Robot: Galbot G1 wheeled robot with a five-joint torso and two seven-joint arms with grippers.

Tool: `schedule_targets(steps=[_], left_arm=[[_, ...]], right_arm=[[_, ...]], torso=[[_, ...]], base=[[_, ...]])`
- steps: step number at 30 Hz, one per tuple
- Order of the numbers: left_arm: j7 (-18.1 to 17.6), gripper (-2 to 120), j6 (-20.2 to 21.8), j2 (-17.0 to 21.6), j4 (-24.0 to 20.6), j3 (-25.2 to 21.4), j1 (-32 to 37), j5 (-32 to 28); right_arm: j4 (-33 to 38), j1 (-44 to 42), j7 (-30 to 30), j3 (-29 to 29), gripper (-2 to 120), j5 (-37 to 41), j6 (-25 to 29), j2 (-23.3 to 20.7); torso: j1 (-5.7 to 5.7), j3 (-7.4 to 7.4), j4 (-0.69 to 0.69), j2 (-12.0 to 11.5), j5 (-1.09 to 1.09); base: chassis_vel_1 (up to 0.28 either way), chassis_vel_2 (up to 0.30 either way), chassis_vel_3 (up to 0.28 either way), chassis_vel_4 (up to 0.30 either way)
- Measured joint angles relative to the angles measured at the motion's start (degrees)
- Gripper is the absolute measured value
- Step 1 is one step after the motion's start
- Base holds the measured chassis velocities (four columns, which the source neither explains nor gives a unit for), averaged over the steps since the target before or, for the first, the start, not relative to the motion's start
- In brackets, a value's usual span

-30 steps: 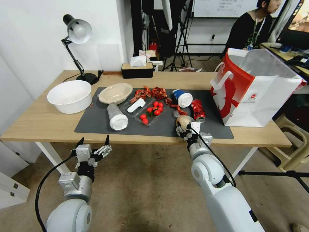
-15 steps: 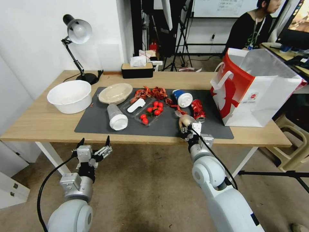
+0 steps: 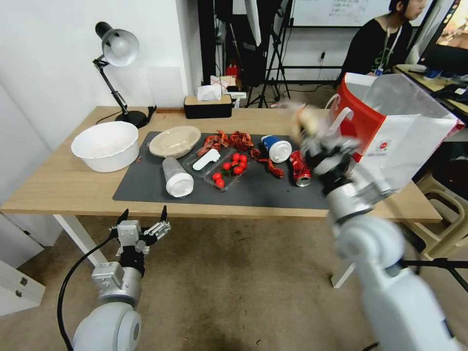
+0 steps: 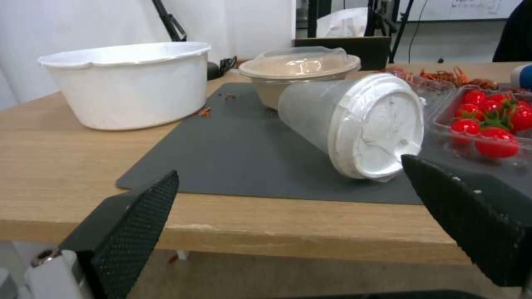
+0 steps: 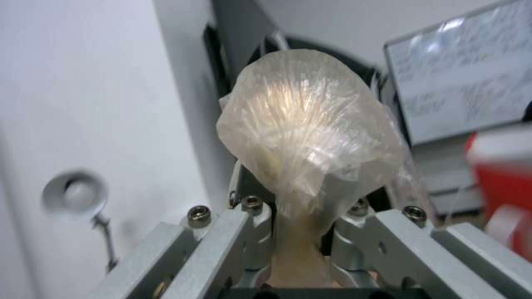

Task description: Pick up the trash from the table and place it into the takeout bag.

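Bun (image 5: 305,124) sits clamped in my right pincer (image 3: 312,127), which I have raised above the table (image 3: 58,183) just short of the bag (image 3: 390,146); in the right wrist view the two metal fingers (image 5: 252,245) pinch the twisted neck of the clear wrap, and the round bulk stands up past the tips; I judge this the carry, with the drop not yet done. To do it well I want the load over the open mouth before I let go; the near rim with its white handle (image 3: 340,117) lies just beyond and to the right of the pincer, so I would go up and over rather than sideways into the paper, which looks light enough to fold or tip; a grip on film alone may slip, so no sharp swings. Below and a little left of the pincer lies the can (image 3: 300,168) on the mat (image 3: 146,187), with the blue cup (image 3: 276,147) just past it to the left; both wait their turn. My left pincer (image 3: 142,222) hangs spread wide and empty below the front table edge; straight ahead of it the clear cup (image 4: 360,124) lies on its side, lid toward me, and the dish (image 4: 302,72) sits behind that.
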Motion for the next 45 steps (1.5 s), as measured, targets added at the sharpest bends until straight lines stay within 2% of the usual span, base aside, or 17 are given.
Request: schedule_targets(steps=[1, 3, 5, 7, 11, 15, 16, 18, 21, 22, 25, 27, 32, 34, 40, 43, 45], left_arm=[[0.00, 100, 0.00, 0.00, 0.00, 0.00, 0.00, 0.00], [0.02, 100, -0.25, -0.08, -0.27, 0.09, 0.21, 0.17], [0.02, 100, -0.37, -0.09, -0.37, 0.09, 0.29, 0.19], [0.04, 100, -0.69, -0.12, -0.56, 0.09, 0.47, 0.26], [0.04, 100, -0.92, -0.15, -0.62, 0.07, 0.56, 0.34], [0.04, 100, -0.92, -0.15, -0.62, 0.07, 0.56, 0.34], [0.05, 100, -1.18, -0.22, -0.65, 0.08, 0.71, 0.45], [0.05, 100, -1.26, -0.25, -0.67, 0.09, 0.76, 0.49], [0.08, 100, -1.73, -0.40, -0.89, 0.10, 1.05, 0.64], [0.08, 100, -1.73, -0.40, -0.89, 0.10, 1.05, 0.64], [0.09, 100, -1.92, -0.39, -0.97, -0.04, 1.19, 0.71], [0.09, 100, -2.00, -0.41, -0.98, -0.08, 1.23, 0.85], [0.11, 100, -2.04, -0.60, -0.97, 0.02, 1.22, 1.19], [0.15, 100, -2.14, -0.69, -0.81, 0.15, 1.21, 1.40], [0.17, 100, -2.30, -0.80, -0.61, 0.25, 1.19, 1.58], [0.18, 100, -2.64, -0.82, -0.48, 0.26, 1.27, 1.66], [0.18, 100, -2.70, -0.82, -0.47, 0.24, 1.30, 1.67]], right_arm=[[0.00, 0.00, 0.00, 0.00, 7, 0.00, 0.00, 0.00], [-1.69, 4.52, 3.93, 3.75, 7, 4.30, -0.11, -4.46], [-2.76, 5.99, 5.62, 4.60, 7, 5.18, -0.47, -5.78], [-6.07, 9.50, 11.60, 5.64, 7, 7.41, -2.36, -8.91], [-7.92, 11.23, 14.97, 5.66, 7, 8.26, -3.57, -10.04], [-7.92, 11.23, 14.97, 5.66, 7, 8.26, -3.57, -10.04], [-10.31, 13.14, 18.59, 5.44, 7, 8.88, -5.06, -11.03], [-10.96, 13.62, 19.68, 5.25, 7, 8.96, -5.54, -11.23], [-13.97, 16.23, 26.80, 3.77, 8, 10.05, -10.81, -11.49], [-13.97, 16.23, 26.80, 3.77, 8, 10.05, -10.81, -11.49], [-15.04, 16.96, 29.81, 3.18, 18, 10.31, -13.54, -10.90], [-15.62, 17.38, 31.00, 2.97, 29, 10.31, -14.62, -10.52], [-15.98, 17.82, 31.55, 2.95, 42, 10.30, -15.62, -10.59], [-16.06, 17.87, 31.84, 3.14, 54, 10.22, -16.33, -10.91], [-15.95, 17.85, 32.03, 3.39, 69, 10.13, -17.15, -11.12], [-15.48, 17.59, 32.03, 3.41, 88, 10.09, -17.33, -11.08], [-15.29, 17.57, 31.92, 3.42, 91, 10.24, -17.20, -11.06]], torso=[[0.00, 0.00, 0.00, 0.00, 0.00], [0.00, 0.00, -0.01, 0.00, 0.01], [0.00, 0.00, 0.00, 0.00, 0.00], [0.00, 0.00, -0.02, 0.00, -0.01], [0.00, 0.00, 0.00, 0.00, 0.01], [0.00, 0.00, 0.00, 0.00, 0.01], [0.01, 0.00, -0.01, 0.00, -0.01], [0.01, 0.00, -0.01, 0.00, -0.01], [0.00, 0.00, 0.00, 0.00, -0.02], [0.00, 0.00, 0.00, 0.00, -0.02], [0.00, 0.00, 0.00, 0.00, -0.01], [0.00, 0.00, 0.00, 0.00, -0.01], [0.00, 0.00, 0.00, 0.00, -0.02], [0.00, 0.00, 0.00, 0.00, -0.02], [0.00, 0.00, 0.00, 0.01, -0.02], [0.00, 0.00, 0.00, 0.01, -0.02], [0.00, 0.00, 0.00, 0.01, -0.02]], base=[[0.000, 0.000, 0.000, 0.000], [0.000, 0.000, 0.000, 0.000], [0.000, 0.000, 0.000, 0.000], [0.000, 0.000, 0.000, 0.000], [0.000, 0.000, 0.000, 0.000], [0.000, 0.000, 0.000, 0.000], [0.000, 0.000, 0.000, 0.000], [0.000, 0.000, 0.000, 0.000], [0.000, 0.000, 0.000, 0.000], [0.000, 0.000, 0.000, 0.000], [0.000, 0.000, 0.000, 0.000], [0.000, 0.000, 0.000, 0.000], [0.000, 0.000, 0.000, 0.000], [0.000, 0.000, 0.000, 0.000], [0.000, 0.000, 0.000, 0.000], [0.000, 0.000, 0.000, 0.000], [0.000, 0.000, 0.000, 0.000]])
